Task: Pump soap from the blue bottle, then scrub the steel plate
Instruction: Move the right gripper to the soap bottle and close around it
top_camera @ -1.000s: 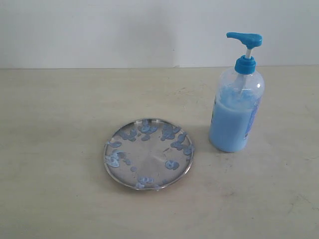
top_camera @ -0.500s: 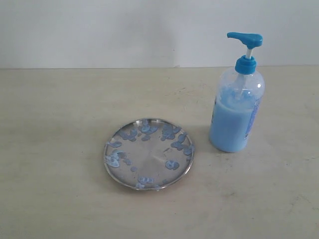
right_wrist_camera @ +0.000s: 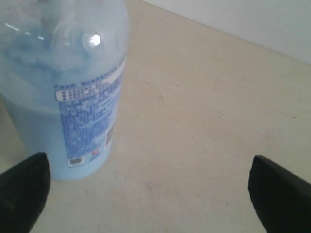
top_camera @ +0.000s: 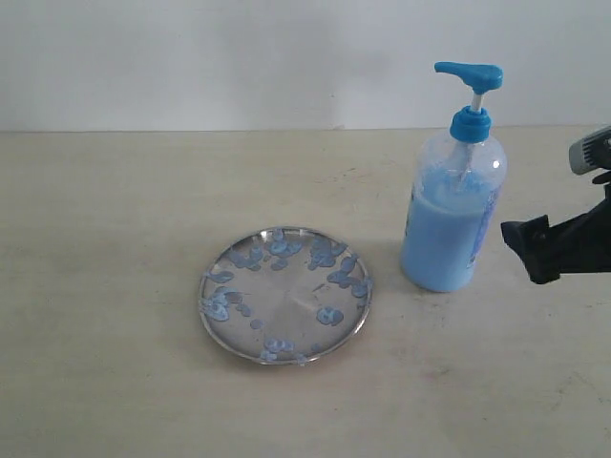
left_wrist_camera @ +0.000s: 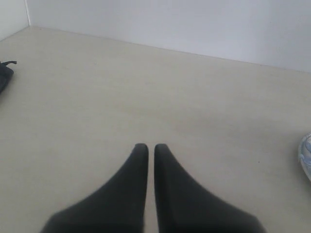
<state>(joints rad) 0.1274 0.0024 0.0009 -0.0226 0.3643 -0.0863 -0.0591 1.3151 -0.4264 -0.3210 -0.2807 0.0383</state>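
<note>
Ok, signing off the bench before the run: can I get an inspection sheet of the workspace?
Surface: beige table, faint scuffs.
Job's things: bottle upright, pump up, standing apart from plate; soap blobs across plate.
Clutter: dark thing near table edge, cannot identify.
Grippers: right gripper jaws wide open, by bottle, not touching; left gripper jaws shut, empty, over bare table.
Cables: nothing seen.
Surroundings: white wall.
</note>
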